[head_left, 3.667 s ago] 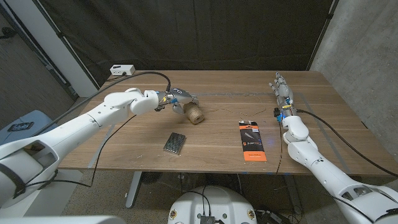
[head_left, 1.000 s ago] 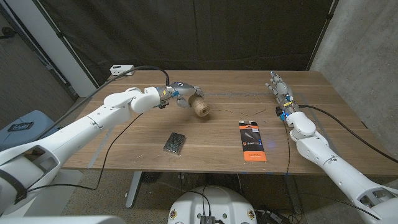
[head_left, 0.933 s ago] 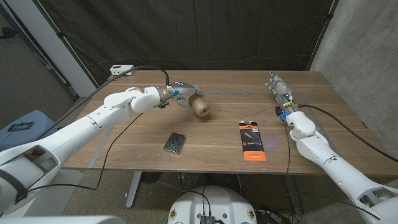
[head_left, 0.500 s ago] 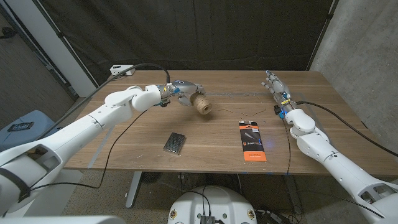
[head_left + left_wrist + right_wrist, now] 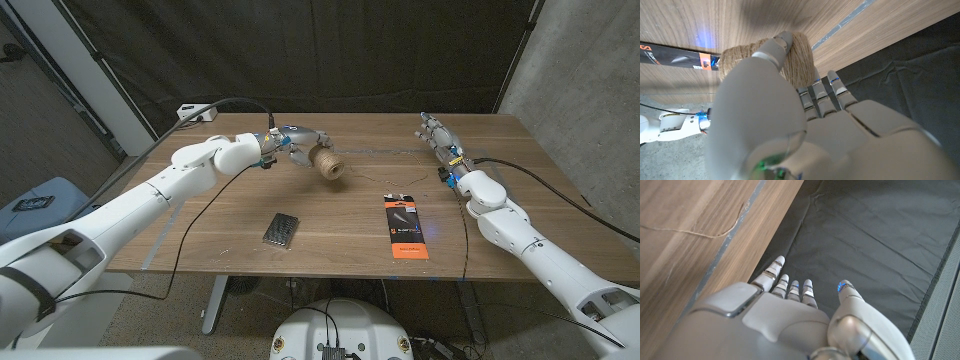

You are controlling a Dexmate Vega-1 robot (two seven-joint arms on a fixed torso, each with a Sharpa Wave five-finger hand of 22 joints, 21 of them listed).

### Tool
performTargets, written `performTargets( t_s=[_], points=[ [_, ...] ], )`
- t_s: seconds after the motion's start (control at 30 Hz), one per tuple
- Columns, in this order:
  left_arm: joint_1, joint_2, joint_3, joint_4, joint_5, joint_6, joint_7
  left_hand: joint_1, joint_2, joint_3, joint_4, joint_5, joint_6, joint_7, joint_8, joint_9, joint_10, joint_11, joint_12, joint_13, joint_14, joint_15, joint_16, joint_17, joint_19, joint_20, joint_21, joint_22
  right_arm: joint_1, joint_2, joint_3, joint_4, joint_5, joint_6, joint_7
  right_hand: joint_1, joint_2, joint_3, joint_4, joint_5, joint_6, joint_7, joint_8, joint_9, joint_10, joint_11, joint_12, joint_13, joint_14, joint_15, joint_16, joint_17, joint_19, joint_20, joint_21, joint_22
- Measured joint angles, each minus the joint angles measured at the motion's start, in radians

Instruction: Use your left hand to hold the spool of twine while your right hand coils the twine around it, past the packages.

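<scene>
My left hand (image 5: 296,143) grips the spool of twine (image 5: 326,165) above the worktop's (image 5: 220,225) far left, while my right hand (image 5: 437,134), fingers extended and empty, hovers far right near the thin, limp loose twine (image 5: 695,231), best pinched lightly.

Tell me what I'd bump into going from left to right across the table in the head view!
Left hand holding the spool of twine → orange and black package → right hand. The small silvery package sits nearer the front edge, below the left hand, so its place in the order is unclear.
</scene>
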State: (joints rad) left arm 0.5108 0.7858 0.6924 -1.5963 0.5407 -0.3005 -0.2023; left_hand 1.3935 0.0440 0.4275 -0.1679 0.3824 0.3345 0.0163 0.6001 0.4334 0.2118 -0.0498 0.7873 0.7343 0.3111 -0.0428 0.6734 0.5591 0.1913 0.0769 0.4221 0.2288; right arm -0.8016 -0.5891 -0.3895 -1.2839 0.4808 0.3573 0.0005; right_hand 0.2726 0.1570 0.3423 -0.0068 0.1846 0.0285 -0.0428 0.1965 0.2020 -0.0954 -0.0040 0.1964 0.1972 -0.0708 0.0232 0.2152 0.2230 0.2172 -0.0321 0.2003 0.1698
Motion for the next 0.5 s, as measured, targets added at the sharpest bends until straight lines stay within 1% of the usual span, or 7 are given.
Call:
performTargets(
  t_s=[0.3, 0.43, 0.5],
  points=[
    [-0.007, -0.006, 0.0, -0.004, -0.017, 0.01, -0.009, 0.0, 0.0, -0.002, 0.002, 0.0, 0.0, 0.0, 0.001, 0.0, 0.004, 0.0, -0.003, 0.0, 0.0, 0.0, 0.0, -0.002, 0.0, 0.0, 0.0, -0.001, 0.013, -0.009, -0.016, 0.0, -0.013, -0.01, 0.022, 0.0, 0.0, -0.004, -0.004, 0.0, 0.003, 0.003, 0.0, 0.0, 0.0, 0.0, 0.0, 0.0, 0.0, 0.0, 0.0, 0.0, 0.0, 0.0, 0.0, 0.0],
    [-0.01, -0.008, -0.001, -0.006, -0.028, 0.015, -0.016, 0.0, 0.0, -0.004, 0.004, 0.0, 0.0, 0.0, 0.001, 0.0, 0.004, 0.0, -0.003, 0.0, 0.0, 0.0, 0.0, 0.0, 0.0, 0.0, 0.0, -0.001, 0.021, -0.016, -0.025, 0.0, -0.024, -0.012, 0.035, -0.006, 0.006, -0.002, -0.007, 0.0, 0.008, 0.0, 0.0, 0.0, 0.003, -0.008, 0.0, 0.0, 0.0, 0.0, 0.0, 0.001, 0.0, 0.0, 0.0, 0.0],
    [-0.011, -0.009, -0.002, -0.008, -0.033, 0.018, -0.019, 0.0, 0.0, -0.004, 0.004, 0.0, 0.0, 0.0, 0.001, 0.0, 0.005, 0.001, -0.004, 0.0, 0.0, 0.0, 0.0, 0.0, 0.0, 0.0, 0.0, -0.001, 0.024, -0.019, -0.028, 0.0, -0.029, -0.014, 0.038, -0.006, 0.006, -0.002, -0.007, 0.0, 0.008, 0.0, 0.0, 0.0, 0.003, -0.008, 0.0, 0.0, 0.0, 0.0, 0.0, 0.001, 0.0, 0.0, 0.0, 0.0]
  ],
)
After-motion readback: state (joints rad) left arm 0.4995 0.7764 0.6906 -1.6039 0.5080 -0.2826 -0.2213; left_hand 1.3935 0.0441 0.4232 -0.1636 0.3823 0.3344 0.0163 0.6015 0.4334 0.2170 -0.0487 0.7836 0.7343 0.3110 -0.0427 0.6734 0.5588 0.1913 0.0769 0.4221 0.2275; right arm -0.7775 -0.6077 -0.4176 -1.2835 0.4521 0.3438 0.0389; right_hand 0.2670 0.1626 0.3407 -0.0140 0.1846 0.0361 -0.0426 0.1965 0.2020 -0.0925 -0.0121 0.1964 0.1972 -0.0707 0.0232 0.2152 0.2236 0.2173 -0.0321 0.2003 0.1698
